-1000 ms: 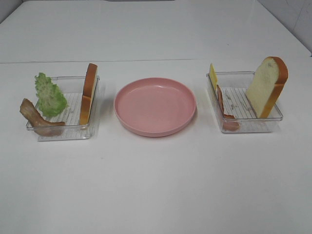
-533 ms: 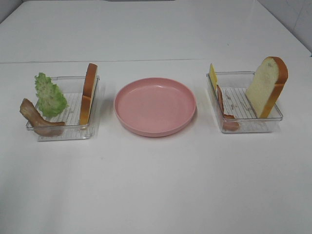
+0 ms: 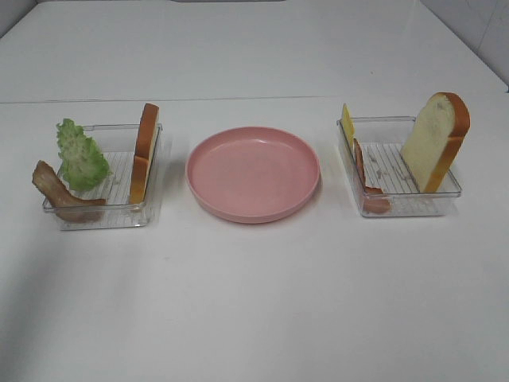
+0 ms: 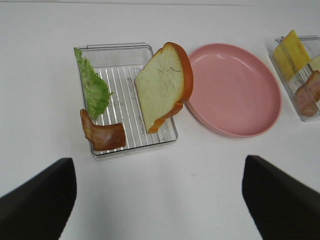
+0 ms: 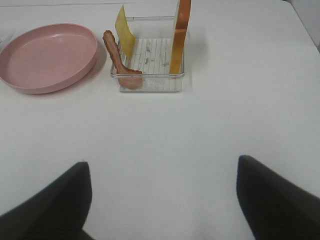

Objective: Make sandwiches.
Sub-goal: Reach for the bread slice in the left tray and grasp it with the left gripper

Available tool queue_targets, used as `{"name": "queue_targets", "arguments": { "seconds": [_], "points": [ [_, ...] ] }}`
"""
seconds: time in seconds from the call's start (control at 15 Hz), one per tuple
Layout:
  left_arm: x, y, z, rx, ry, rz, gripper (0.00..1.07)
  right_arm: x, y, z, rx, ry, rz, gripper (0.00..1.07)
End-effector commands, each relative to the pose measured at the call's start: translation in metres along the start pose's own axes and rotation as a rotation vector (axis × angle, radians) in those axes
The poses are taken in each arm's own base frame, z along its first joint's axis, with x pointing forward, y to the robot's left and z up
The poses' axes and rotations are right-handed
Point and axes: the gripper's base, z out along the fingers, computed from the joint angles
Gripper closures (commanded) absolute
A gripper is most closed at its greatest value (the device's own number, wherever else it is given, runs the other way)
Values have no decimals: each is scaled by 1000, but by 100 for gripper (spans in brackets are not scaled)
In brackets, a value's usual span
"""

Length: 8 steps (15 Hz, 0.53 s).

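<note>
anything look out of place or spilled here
Nothing is spilled or damaged. Only the bacon strip in the left tray sits askew, with one end poking out over the tray's outer wall.

A staged robot test bench, lab-like, not a working kitchen. Plain white table carries toy bread and lettuce propped in two clear trays either side of a pink plate. Pale tiled wall at the far right corner.
</note>
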Motion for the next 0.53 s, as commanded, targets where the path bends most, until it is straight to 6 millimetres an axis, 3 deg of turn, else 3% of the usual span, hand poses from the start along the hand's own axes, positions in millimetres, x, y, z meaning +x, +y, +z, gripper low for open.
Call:
{"name": "queue_targets", "arguments": {
  "seconds": [0.07, 0.27, 0.53],
  "points": [
    [-23, 1, 25, 25, 67, -5, 22, 1, 0, -1, 8, -23, 1, 31],
    [-52, -20, 66, 90, 148, 62, 22, 1, 0, -1, 8, -23, 1, 31],
    [-65, -52, 109, 111, 317, 98, 25, 1, 0, -1, 8, -23, 1, 31]
  ]
}}
